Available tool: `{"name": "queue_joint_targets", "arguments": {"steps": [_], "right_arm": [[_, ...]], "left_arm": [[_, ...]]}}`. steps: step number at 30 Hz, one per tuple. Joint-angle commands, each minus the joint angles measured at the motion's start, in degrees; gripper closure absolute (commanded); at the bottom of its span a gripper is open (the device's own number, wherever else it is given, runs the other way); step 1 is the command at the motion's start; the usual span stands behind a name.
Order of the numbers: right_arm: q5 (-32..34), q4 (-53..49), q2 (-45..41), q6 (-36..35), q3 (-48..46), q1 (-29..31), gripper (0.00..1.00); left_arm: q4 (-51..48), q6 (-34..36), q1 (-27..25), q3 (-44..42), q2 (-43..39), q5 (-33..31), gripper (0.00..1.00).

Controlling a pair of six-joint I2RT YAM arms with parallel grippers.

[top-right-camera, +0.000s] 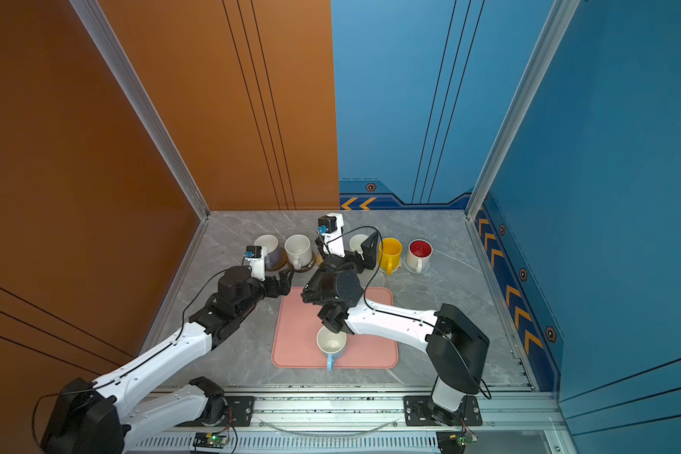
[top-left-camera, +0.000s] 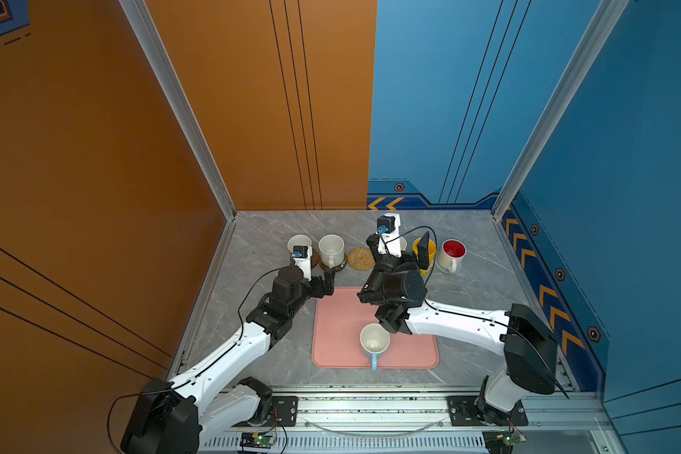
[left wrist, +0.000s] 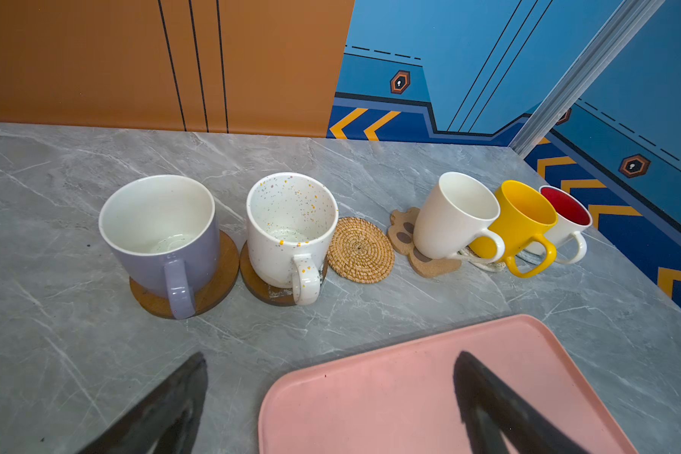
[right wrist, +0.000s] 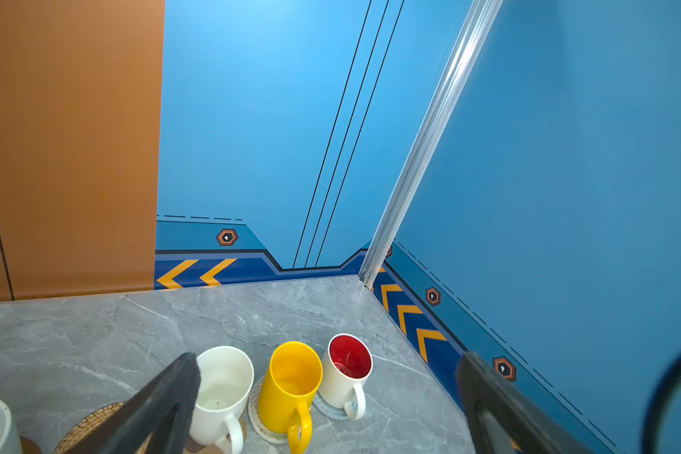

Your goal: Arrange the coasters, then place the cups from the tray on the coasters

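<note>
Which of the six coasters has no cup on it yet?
The tan rattan round coaster, lying bare between the speckled white mug and the plain white mug; each of the other five carries a mug.

A robotics lab test cell; an orange wall panel on the left and blue wall panels on the right meet at aluminium posts; a grey marble-look tabletop; a left arm and a right arm bolted to a metal rail along the near edge.
</note>
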Motion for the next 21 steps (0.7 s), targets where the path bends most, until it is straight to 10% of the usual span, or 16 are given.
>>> {"name": "queue_joint_targets", "arguments": {"steps": [1, 5, 8, 10, 21], "right_arm": [[-0.61, 0.98, -8.74, 3.19, -4.89, 2.03, 0.00], [-9.25, -30.77, -19.10, 24.49, -8.91, 4.88, 0.00], [-31.24, -77.24, -29.59, 62.74, -4.93, -0.38, 0.00], [-45.68, -81.78, -36.31, 75.58, -8.29, -9.59, 0.00], [-53.12, -111.47, -38.44, 99.11, -5.12, -30.59, 0.00]], "left_arm": [[0.02, 0.07, -0.45, 1.80, 0.02, 0.52, 0.02], [-0.03, -0.38, -0.64, 2.21, 0.60, 1.15, 0.02], [-0.11, -0.56, -0.99, 2.57, 0.91, 1.39, 0.02], [-0.11, -0.57, -1.29, 2.65, 0.63, 1.43, 0.02], [-4.95, -3.05, -3.62, 6.03, -1.48, 6.06, 0.01]]}}
